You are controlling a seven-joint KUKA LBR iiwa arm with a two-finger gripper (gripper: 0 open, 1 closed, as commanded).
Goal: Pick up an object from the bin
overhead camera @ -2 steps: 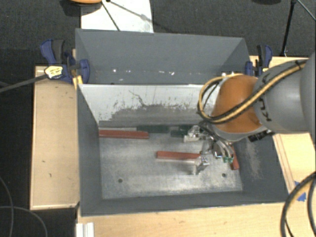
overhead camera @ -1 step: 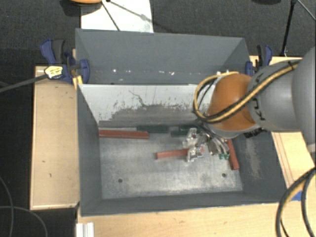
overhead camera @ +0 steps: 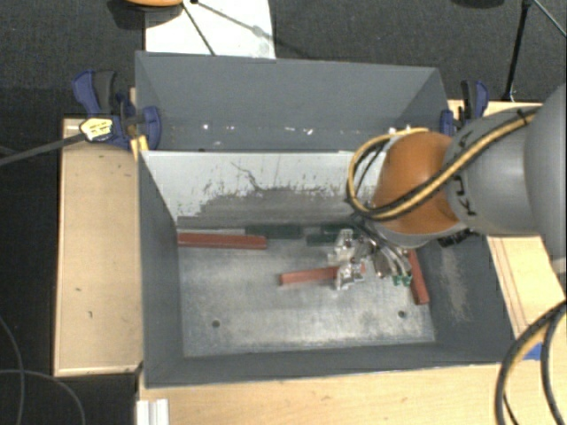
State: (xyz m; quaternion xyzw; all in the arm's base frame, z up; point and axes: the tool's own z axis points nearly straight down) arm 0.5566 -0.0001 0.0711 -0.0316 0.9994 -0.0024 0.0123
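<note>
Reddish stick [overhead camera: 306, 278] central, apart from bin walls [overhead camera: 162, 273].

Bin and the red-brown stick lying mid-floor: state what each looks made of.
Bin: apparently grey sheet metal, matt, with pale scratches and scuffs on floor and back wall. Red-brown stick: straight, flat, dull even colour without shine; perhaps painted wood or plastic, the look leaves it open.
</note>
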